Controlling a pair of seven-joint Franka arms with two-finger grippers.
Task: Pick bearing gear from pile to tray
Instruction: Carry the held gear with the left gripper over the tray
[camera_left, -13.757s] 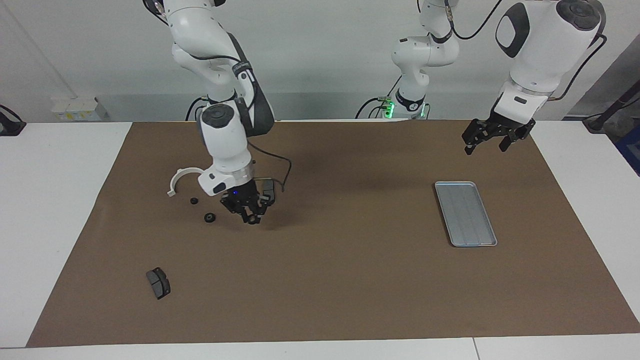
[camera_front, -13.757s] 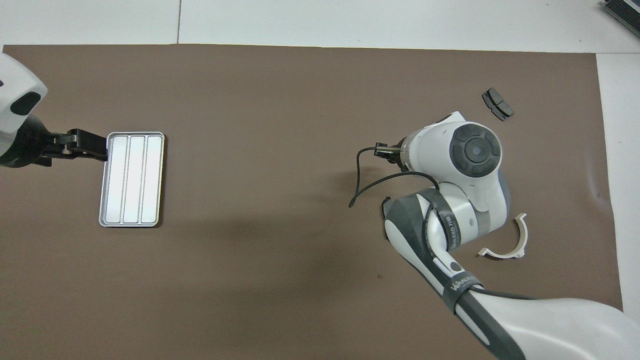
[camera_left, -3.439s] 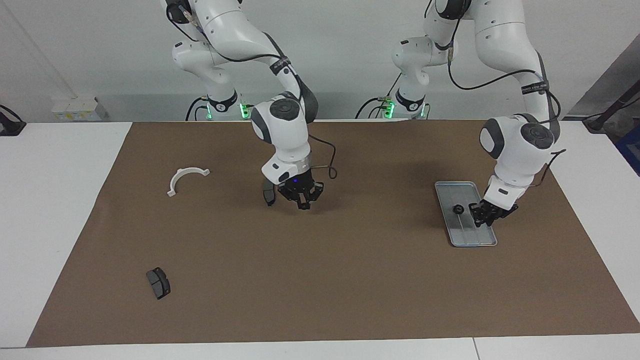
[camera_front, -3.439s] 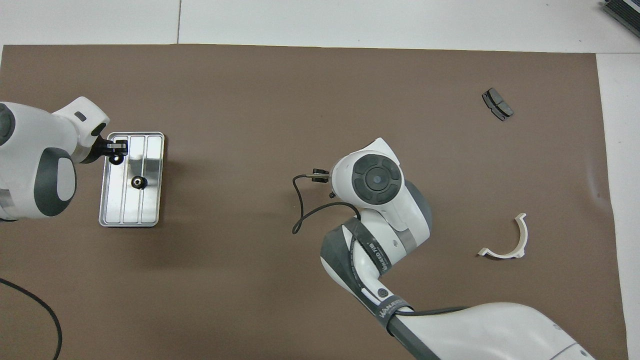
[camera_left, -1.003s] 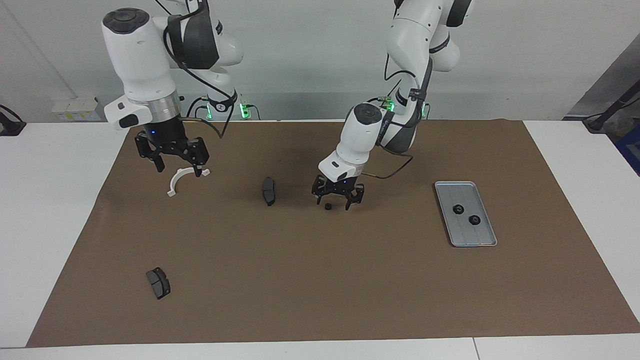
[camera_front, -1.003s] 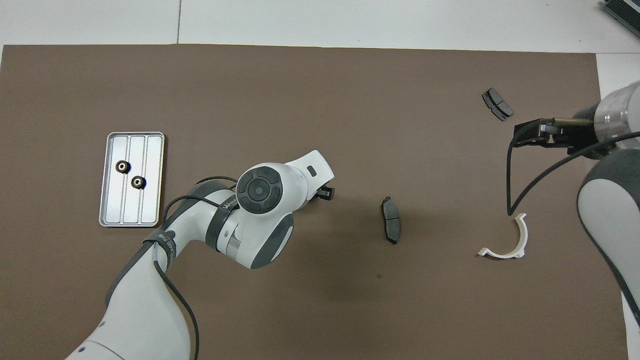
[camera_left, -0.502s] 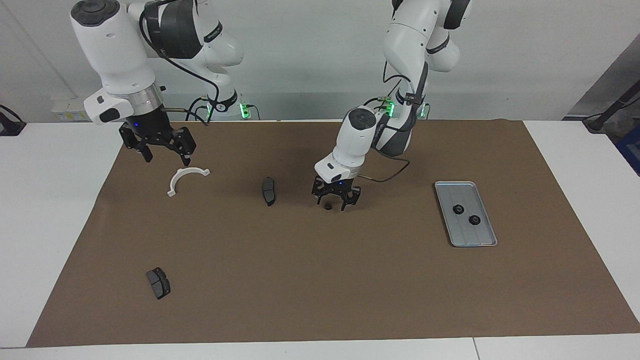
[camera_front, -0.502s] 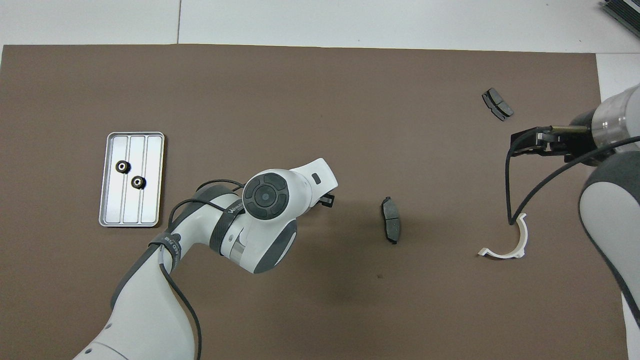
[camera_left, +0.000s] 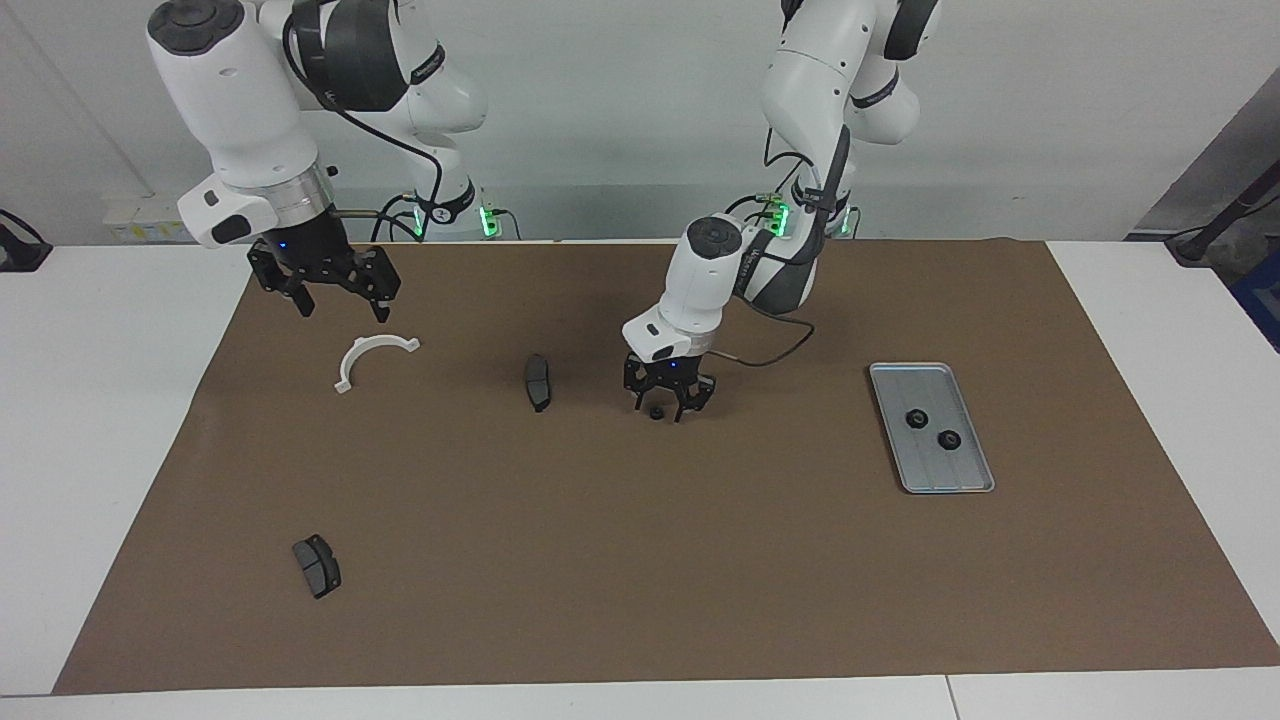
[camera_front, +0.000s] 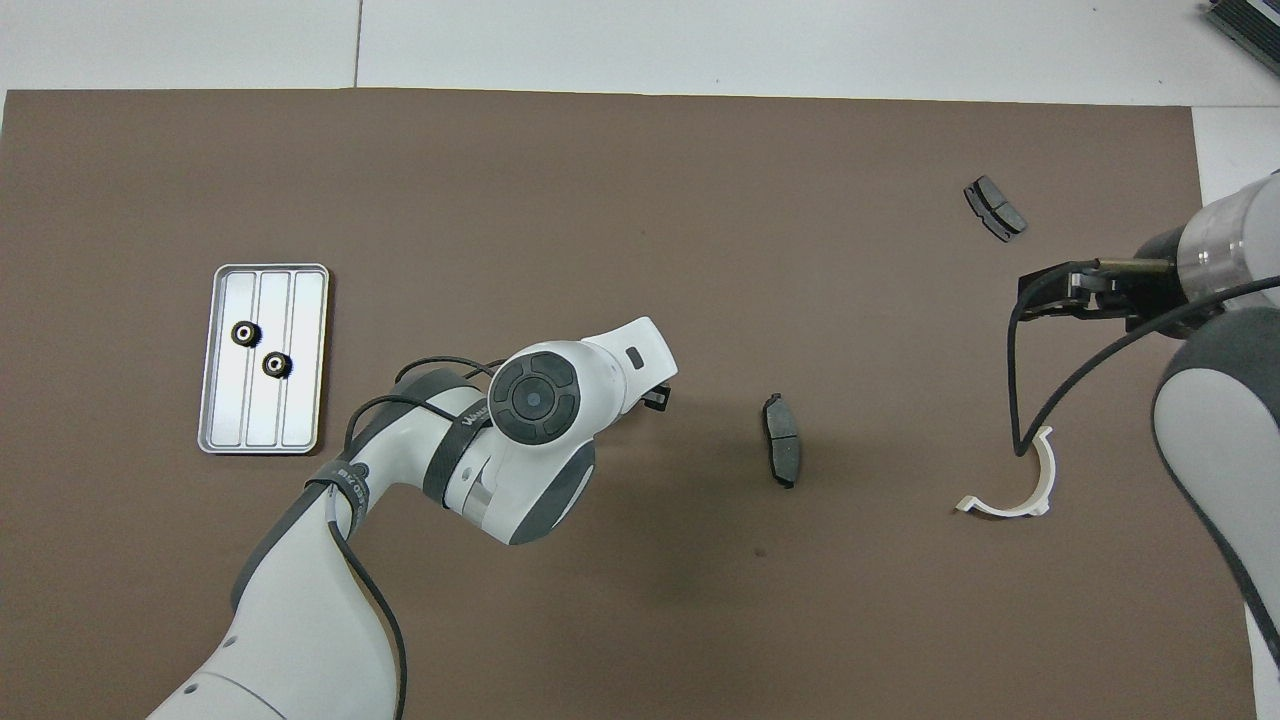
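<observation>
A small black bearing gear (camera_left: 656, 412) lies on the brown mat mid-table. My left gripper (camera_left: 662, 411) is down at the mat, open, with a finger on either side of the gear and a gap still showing. In the overhead view the left wrist hides the gear. The silver tray (camera_left: 965, 470) (camera_front: 305, 420) lies toward the left arm's end and holds two black gears (camera_left: 913, 418) (camera_front: 244, 333). My right gripper (camera_left: 343, 312) (camera_front: 1040, 287) hangs open and empty above the mat, over a spot beside the white arc (camera_left: 372, 358).
One dark brake pad (camera_left: 537, 381) (camera_front: 781, 452) lies beside the left gripper, toward the right arm's end. A second brake pad (camera_left: 317, 565) (camera_front: 994, 207) lies farther from the robots. The white arc (camera_front: 1020, 480) rests near the right arm's end.
The left gripper's fingers have narrowed around the gear on the mat. The right gripper has drifted a little over the white arc's end of the mat, still open.
</observation>
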